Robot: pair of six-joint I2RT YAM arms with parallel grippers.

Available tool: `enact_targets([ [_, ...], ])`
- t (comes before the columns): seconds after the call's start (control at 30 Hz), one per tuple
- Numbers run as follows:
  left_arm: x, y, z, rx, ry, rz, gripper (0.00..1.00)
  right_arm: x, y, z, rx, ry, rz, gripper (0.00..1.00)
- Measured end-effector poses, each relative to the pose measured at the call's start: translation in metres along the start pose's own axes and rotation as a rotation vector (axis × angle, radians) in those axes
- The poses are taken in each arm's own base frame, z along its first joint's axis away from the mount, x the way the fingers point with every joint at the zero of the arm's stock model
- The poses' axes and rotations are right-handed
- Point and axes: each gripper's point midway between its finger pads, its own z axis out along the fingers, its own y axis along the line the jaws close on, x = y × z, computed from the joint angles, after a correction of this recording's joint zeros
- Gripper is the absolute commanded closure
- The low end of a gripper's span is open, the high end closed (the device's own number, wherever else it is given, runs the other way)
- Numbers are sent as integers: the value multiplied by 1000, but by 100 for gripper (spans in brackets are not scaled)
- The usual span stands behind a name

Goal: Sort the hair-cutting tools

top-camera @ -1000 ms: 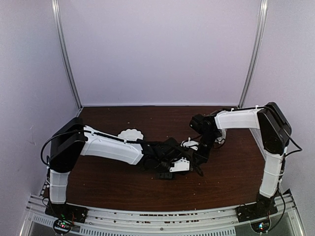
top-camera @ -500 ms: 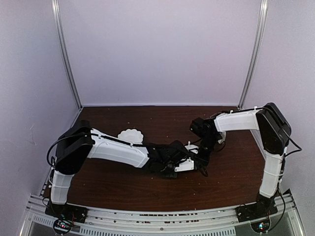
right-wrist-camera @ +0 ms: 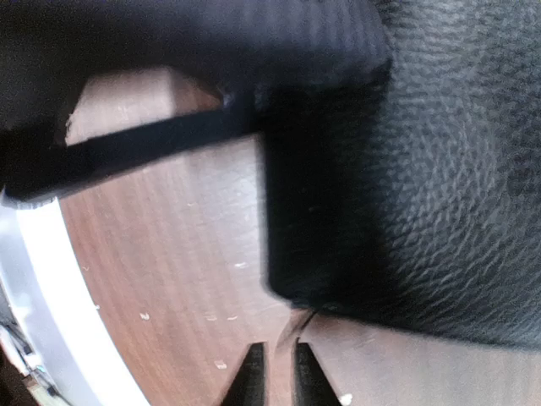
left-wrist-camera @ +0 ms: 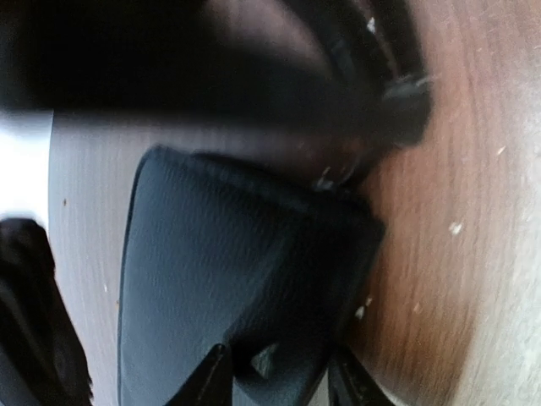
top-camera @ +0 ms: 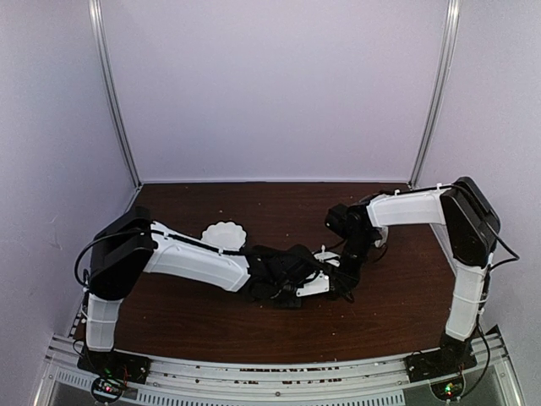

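Note:
The flat black case [left-wrist-camera: 211, 279] lies on the brown table under both grippers and also fills the right wrist view [right-wrist-camera: 423, 186]. My left gripper [left-wrist-camera: 279, 385] has a folded edge of the case between its fingers; in the top view it [top-camera: 325, 286] is at the table's middle. My right gripper [right-wrist-camera: 279, 376] is slightly open, with its fingertips at the case's edge. In the top view the right gripper [top-camera: 347, 283] is close beside the left one. The scissors and the hair clips are hidden.
A white scalloped bowl [top-camera: 224, 231] stands behind the left forearm, left of centre. The brown table [top-camera: 406, 296] carries small white specks. The two arms meet close together at the middle. Metal posts stand at the back corners.
My left gripper has barely moved, still close to the right gripper. The right gripper has dropped a little towards the case.

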Motion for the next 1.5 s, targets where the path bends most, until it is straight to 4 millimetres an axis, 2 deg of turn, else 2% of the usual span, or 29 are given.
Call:
enact_targets([
  [0.1,8,4,-10,-7,9,-40,47,1,6,-8,7,-14,-4,72],
  [0.17,13,8,-21,-18,21,-67,42,1,8,-20,27,-40,-4,70],
  [0.3,25,36,-56,-87,48,-134,31,2,15,-55,93,-112,-23,67],
  [0.5,44,97,-119,-257,66,-261,25,-1,16,-111,217,-256,-15,65],
  [0.57,60,120,-135,-303,86,-315,22,-1,12,-129,262,-304,2,65],
  [0.73,117,186,-179,-432,130,-492,14,1,-2,-184,407,-463,56,63],
  [0.8,136,208,-199,-486,125,-560,11,2,-10,-213,482,-549,87,53],
  [0.87,151,227,-221,-536,107,-625,3,3,-17,-241,553,-641,126,44],
  [0.93,161,241,-240,-582,84,-676,2,7,-22,-271,634,-750,164,24],
  [0.97,164,245,-247,-601,73,-695,2,10,-24,-281,660,-796,190,7],
  [1.0,167,250,-254,-627,53,-718,2,14,-25,-291,686,-845,217,1],
  [1.13,187,253,-268,-700,13,-825,2,30,-35,-305,742,-954,296,0],
  [1.33,250,255,-267,-799,60,-1095,2,50,-52,-313,861,-1017,407,0],
  [1.4,258,256,-267,-813,63,-1145,2,56,-58,-324,926,-1038,455,0],
  [1.5,260,256,-267,-824,56,-1177,2,62,-65,-338,994,-1073,493,0],
])
